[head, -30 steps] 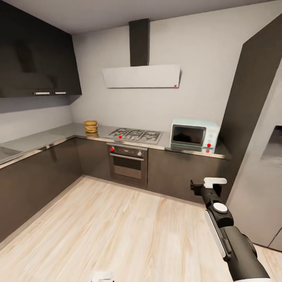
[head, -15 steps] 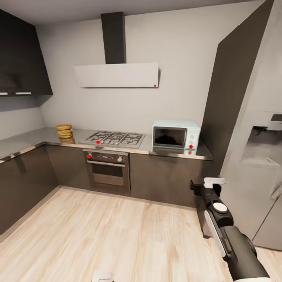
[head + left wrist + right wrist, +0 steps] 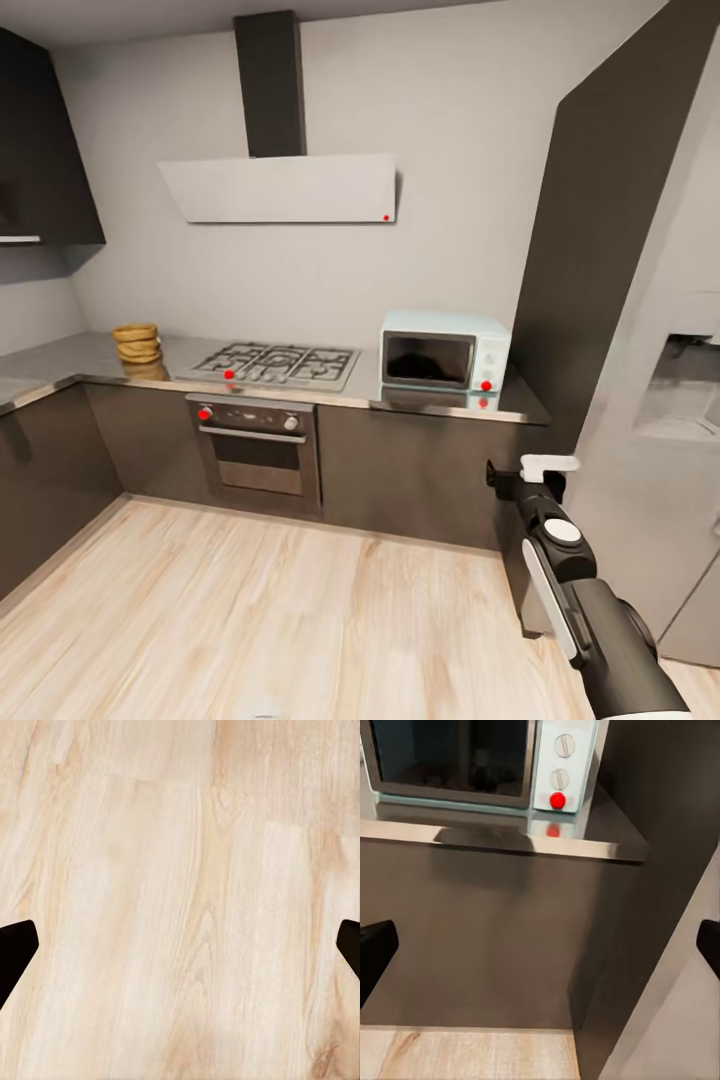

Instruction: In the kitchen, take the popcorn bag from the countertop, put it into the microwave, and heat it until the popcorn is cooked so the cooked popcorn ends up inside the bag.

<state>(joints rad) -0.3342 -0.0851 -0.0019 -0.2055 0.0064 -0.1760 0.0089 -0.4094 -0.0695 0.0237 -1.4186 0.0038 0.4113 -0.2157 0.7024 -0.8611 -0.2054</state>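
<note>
Nearest the camera in the head view, the right arm (image 3: 585, 610) reaches forward and low at the right, its right hand (image 3: 530, 470) ending level with the dark lower cabinets (image 3: 420, 470); in the right wrist view the two dark fingertips (image 3: 373, 952) sit at opposite edges of the frame, so that hand is spread wide and holds nothing. In the left wrist view the left hand (image 3: 180, 952) is likewise spread wide and empty, its black fingertips (image 3: 15, 949) at the frame's edges, looking straight onto the pale wood plank floor (image 3: 180, 870). That floor runs from the robot's base to the cabinet fronts. Above them lies the grey steel counter (image 3: 440, 405), glossy with a thin front edge, turning a corner at the left. On its right end stands the microwave (image 3: 443, 350), upright, long axis running along the counter, its dark glass door (image 3: 428, 358) closed and facing the room, with two white knobs (image 3: 562, 761) and a red light (image 3: 557, 800) at its right side. Left of it is the gas hob (image 3: 272, 364) with the steel oven (image 3: 255, 452) beneath. Well apart from the microwave, at the counter's left end beyond the hob, the popcorn bag (image 3: 137, 343) stands upright, its ridged folds horizontal and its rim upward. Behind are the grey-white wall (image 3: 450, 180), a pale extractor hood (image 3: 280, 188), and a tall dark panel (image 3: 590, 250) at the right.
</note>
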